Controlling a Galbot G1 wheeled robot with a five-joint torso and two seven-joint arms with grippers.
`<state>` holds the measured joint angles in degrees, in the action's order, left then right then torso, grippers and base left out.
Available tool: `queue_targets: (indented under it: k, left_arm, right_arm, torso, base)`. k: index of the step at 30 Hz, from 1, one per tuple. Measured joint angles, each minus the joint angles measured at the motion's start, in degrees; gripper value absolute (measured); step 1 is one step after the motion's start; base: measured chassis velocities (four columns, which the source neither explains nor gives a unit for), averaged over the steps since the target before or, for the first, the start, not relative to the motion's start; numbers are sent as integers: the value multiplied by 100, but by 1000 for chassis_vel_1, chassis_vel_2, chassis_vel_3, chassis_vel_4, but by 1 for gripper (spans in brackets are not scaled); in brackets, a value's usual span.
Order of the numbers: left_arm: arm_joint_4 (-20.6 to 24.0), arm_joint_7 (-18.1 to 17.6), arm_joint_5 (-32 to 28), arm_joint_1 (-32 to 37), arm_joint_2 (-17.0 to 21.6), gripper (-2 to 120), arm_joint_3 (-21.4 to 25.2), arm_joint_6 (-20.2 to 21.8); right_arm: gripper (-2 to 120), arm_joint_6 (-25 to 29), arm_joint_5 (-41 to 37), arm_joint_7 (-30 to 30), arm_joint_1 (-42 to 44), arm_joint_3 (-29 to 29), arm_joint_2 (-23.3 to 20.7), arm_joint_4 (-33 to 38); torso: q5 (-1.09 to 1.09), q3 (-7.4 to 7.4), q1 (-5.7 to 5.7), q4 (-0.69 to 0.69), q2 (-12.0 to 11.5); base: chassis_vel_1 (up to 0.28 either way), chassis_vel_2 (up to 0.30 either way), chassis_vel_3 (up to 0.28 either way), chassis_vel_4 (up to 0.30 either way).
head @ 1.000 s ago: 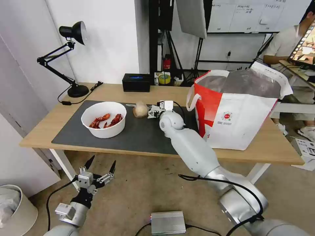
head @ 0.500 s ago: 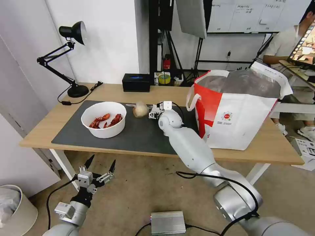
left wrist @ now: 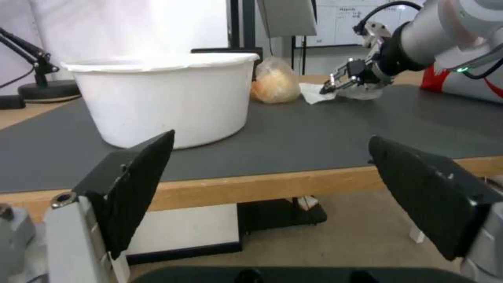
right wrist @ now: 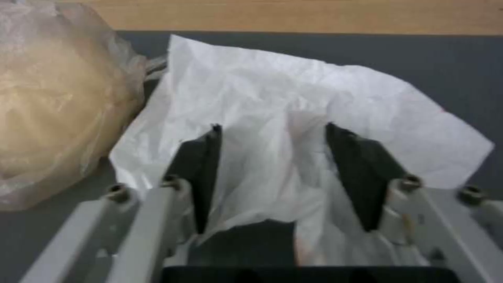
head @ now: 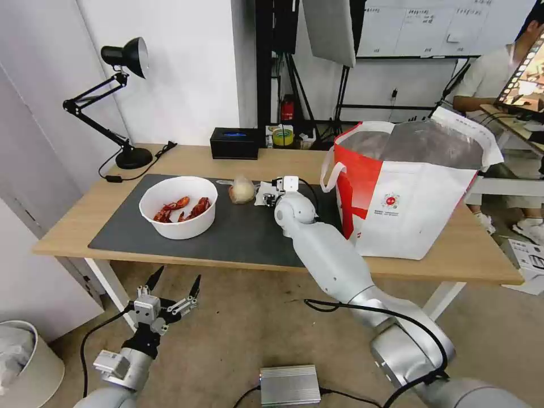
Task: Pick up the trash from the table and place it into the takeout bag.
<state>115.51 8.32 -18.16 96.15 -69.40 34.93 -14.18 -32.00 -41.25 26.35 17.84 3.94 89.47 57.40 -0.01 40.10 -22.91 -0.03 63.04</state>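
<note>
While my right gripper (right wrist: 270,177) is reaching over the mat (head: 238,232) on the desk (head: 447,263), its jaws are standing partly apart astride the crumpled tissue (right wrist: 293,118), beside the bagged beige lump (right wrist: 57,102). My left gripper (head: 173,283) is held wide open in front of the desk edge.

Bright, even indoor light; the white wall (head: 187,68) behind the desk lamp (head: 113,102) glares, washing out in the left wrist view; soft shadows under the table (head: 272,266); head view bows at edges; right wrist view soft, the tissue (right wrist: 293,118) blurred.
</note>
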Motion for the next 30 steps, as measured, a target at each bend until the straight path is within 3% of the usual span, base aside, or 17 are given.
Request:
queue_targets:
  k: [5, 7, 12, 14, 16, 19, 20, 23, 25, 27, 29, 30]
  left_arm:
    - [8, -1, -1, 10, -4, 100, 1, 0]
    - [11, -3, -1, 26, -8, 100, 5, -2]
    - [42, -5, -6, 51, -8, 100, 22, -3]
    - [97, -11, -23, 82, -7, 100, 48, -5]
    - [119, -14, -26, 99, -8, 100, 61, -5]
    - [186, -19, -34, 170, -12, 100, 101, -5]
    - [186, -19, -34, 170, -12, 100, 101, -5]
    - [218, -23, -51, 217, -12, 100, 145, -5]
    - [224, -24, -55, 220, -12, 100, 148, -6]
    - [236, -30, -58, 228, -11, 100, 150, -6]
    - [239, -30, -58, 228, -10, 100, 149, -6]
    - [250, -33, -58, 230, -5, 100, 148, -6]
  right_arm:
    - [35, -22, -102, 67, 25, 8, -15, 66]
    - [23, -32, -168, 112, 47, 20, -32, 122]
    - [10, -45, -333, 168, 94, 56, -88, 280]
    - [0, -55, -555, 182, 204, 108, -233, 669]
    - [0, -55, -629, 206, 263, 147, -337, 890]
    - [0, -60, -896, 328, 522, 296, -799, 1901]
    - [0, -60, -896, 328, 522, 296, -799, 1901]
    - [0, -115, -1151, 401, 933, 360, -1435, 3244]
    - [0, -119, -1194, 396, 1049, 358, -1585, 3576]
    - [0, -117, -1278, 387, 1338, 260, -1963, 4464]
    - [0, -111, -1304, 381, 1408, 214, -2053, 4667]
    - [0, -98, -1388, 365, 1549, 69, -2240, 5120]
  torso:
    - [0, 0, 0, 1, 0]
    - [1, 1, 0, 2, 0]
    - [1, 2, -1, 5, -1]
    - [2, 3, -2, 8, -2]
    - [2, 3, -2, 8, -2]
    - [3, 2, -2, 3, -2]
    - [3, 2, -2, 3, -2]
    - [2, 1, -1, 2, -2]
    - [2, 1, -2, 3, -2]
    - [2, 1, -1, 2, -2]
    - [3, 1, -1, 2, -2]
    - [3, 1, -1, 2, -1]
  base:
    - [0, 0, 0, 0]
    - [0, 0, 0, 0]
    - [0, 0, 0, 0]
    - [0, 0, 0, 0]
    - [0, 0, 0, 0]
    - [0, 0, 0, 0]
    - [0, 0, 0, 0]
    - [0, 0, 0, 0]
    - [0, 0, 0, 0]
    - [0, 0, 0, 0]
    - [0, 0, 0, 0]
    - [0, 0, 0, 0]
